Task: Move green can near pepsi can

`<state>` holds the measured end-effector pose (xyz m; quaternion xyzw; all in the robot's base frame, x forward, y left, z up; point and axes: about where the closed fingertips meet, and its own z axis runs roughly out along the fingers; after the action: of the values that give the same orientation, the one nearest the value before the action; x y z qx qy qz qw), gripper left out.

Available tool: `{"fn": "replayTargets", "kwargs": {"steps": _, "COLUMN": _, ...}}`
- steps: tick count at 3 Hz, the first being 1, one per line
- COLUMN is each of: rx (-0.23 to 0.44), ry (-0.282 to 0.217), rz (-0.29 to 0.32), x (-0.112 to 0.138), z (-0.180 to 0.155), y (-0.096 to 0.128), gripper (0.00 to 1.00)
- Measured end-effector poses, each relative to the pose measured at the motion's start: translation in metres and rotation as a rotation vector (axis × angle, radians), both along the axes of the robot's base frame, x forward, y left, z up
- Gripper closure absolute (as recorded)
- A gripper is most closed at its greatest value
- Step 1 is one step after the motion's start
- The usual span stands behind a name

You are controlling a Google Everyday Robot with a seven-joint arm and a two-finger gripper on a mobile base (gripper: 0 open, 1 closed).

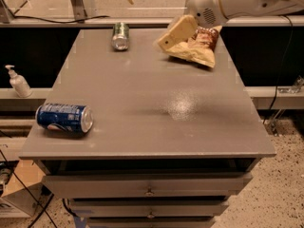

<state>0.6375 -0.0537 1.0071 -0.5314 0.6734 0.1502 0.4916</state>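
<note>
- gripper [176,33]: above the far edge of the table [156,80]; grip state can't tell.
- green can [120,35]: left of gripper, on its side, long axis front-to-back.
- pepsi can [64,118]: near-left corner.

The hand [166,41] hangs by the chip bag [199,52], apart from the green can [120,35].

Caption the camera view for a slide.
Tool by the chip bag at the back of the table, green can lying to its left, pepsi can lying front-left.
</note>
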Motion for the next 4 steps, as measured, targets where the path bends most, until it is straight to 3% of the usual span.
{"fn": "replayTargets", "kwargs": {"steps": 2, "rx": 0.059, "ry": -0.001, "rz": -0.036, "x": 0.018, "z": -0.007, "y": 0.014, "gripper": 0.00}}
{"fn": "replayTargets", "kwargs": {"steps": 4, "rx": 0.164, "ry": 0.010, "rz": -0.018, "x": 0.088, "z": -0.035, "y": 0.080, "gripper": 0.00}}
